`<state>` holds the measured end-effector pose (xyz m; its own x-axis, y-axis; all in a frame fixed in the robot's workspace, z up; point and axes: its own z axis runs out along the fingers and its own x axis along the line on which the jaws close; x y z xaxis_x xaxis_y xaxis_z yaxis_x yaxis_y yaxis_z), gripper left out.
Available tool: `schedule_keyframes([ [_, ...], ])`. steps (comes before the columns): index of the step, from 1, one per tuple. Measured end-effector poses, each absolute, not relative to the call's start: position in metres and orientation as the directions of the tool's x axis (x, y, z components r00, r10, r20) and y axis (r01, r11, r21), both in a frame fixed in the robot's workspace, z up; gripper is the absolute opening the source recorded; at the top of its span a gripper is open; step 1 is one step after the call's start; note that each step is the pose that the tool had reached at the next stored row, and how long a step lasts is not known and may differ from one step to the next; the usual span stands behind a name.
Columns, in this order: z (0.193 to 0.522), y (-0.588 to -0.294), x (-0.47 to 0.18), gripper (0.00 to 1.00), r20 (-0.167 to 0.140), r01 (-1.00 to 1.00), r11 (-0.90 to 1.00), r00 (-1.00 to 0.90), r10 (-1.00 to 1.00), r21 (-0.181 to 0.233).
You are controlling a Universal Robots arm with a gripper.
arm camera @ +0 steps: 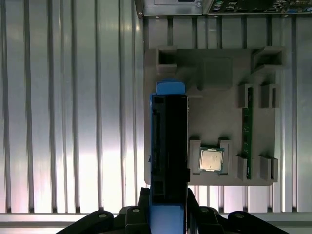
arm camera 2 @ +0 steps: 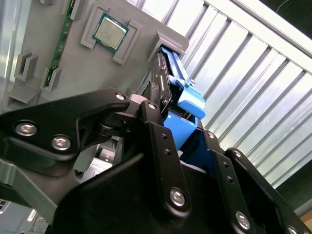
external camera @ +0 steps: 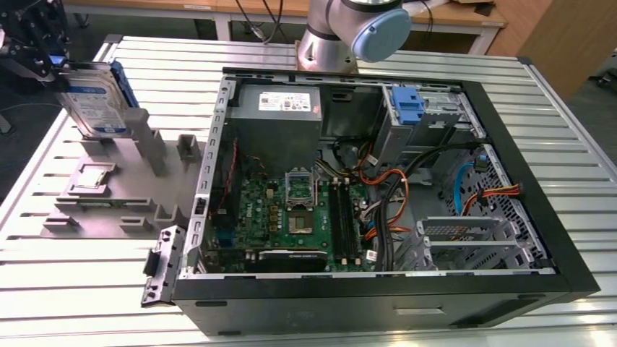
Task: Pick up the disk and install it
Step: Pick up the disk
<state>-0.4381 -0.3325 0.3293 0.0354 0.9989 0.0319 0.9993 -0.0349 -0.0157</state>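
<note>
1 end effector (external camera: 56, 71), exterior view's left, upper part cut off by the frame edge; fingers pinch 1 disk (external camera: 97, 105). The disk is upright and tilted over 1 grey holder (external camera: 106, 199). Cannot tell whether its lower edge clears the slot. Ribbed worktop (external camera: 87, 282) lies bare along the holder's outer edges. 1 open computer case (external camera: 386, 303) just beside, toward the right, its interior crowded with cables (external camera: 386, 188).

Black gripper (arm camera 2: 178, 119), silver screws (arm camera 2: 178, 196), grey-blue arm (external camera: 333, 40)
</note>
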Motion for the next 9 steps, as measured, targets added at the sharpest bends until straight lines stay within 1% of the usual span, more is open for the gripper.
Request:
schedule_keyframes([
  [9,0.3337,-0.3325,-0.4381,0.37,0.032,0.999,-0.035,0.035,0.999,-0.015],
])
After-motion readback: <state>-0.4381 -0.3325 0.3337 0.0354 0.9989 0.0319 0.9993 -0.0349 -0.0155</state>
